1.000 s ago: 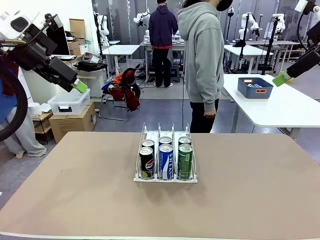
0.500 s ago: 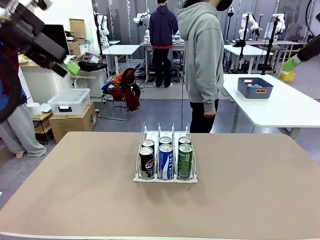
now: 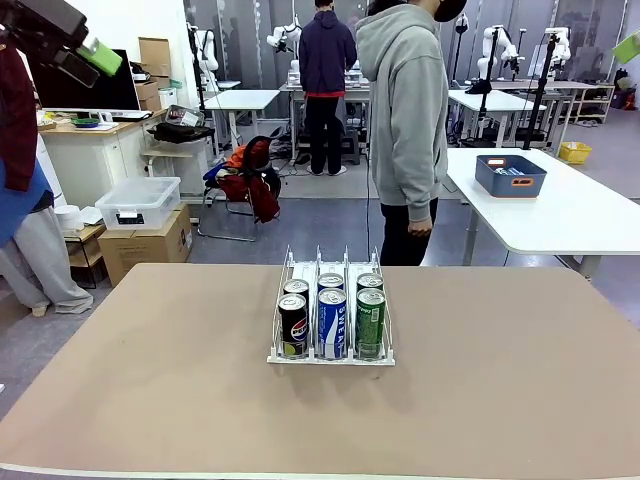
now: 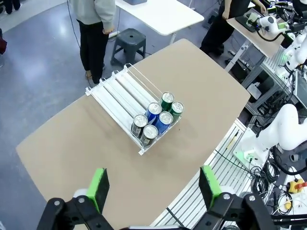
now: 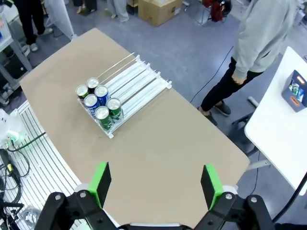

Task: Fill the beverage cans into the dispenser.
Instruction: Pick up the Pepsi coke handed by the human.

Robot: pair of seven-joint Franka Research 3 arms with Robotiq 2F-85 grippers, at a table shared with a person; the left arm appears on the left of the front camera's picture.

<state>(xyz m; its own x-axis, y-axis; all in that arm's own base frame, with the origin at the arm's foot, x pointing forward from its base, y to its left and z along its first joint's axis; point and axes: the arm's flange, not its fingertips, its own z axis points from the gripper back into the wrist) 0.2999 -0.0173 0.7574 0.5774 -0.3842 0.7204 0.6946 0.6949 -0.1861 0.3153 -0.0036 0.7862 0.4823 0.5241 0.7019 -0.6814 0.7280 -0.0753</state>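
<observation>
Six cans (image 4: 157, 117) in dispenser (image 4: 117, 91), far beneath left pincer (image 4: 153, 185) and right pincer (image 5: 155, 181).
Both spread wide, pinching nothing; looks like filling done, else calls for another can before descending.

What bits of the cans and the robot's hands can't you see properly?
- Front view: the back cans are mostly hidden behind the front cans, so their labels can't be read.
- Front view: the left gripper and the right gripper are cut off by the picture's edges.
- Wrist views: the can labels are too small.

Tan table (image 3: 500, 400) — clear dispenser (image 3: 330, 359) on it, toward far edge
</observation>
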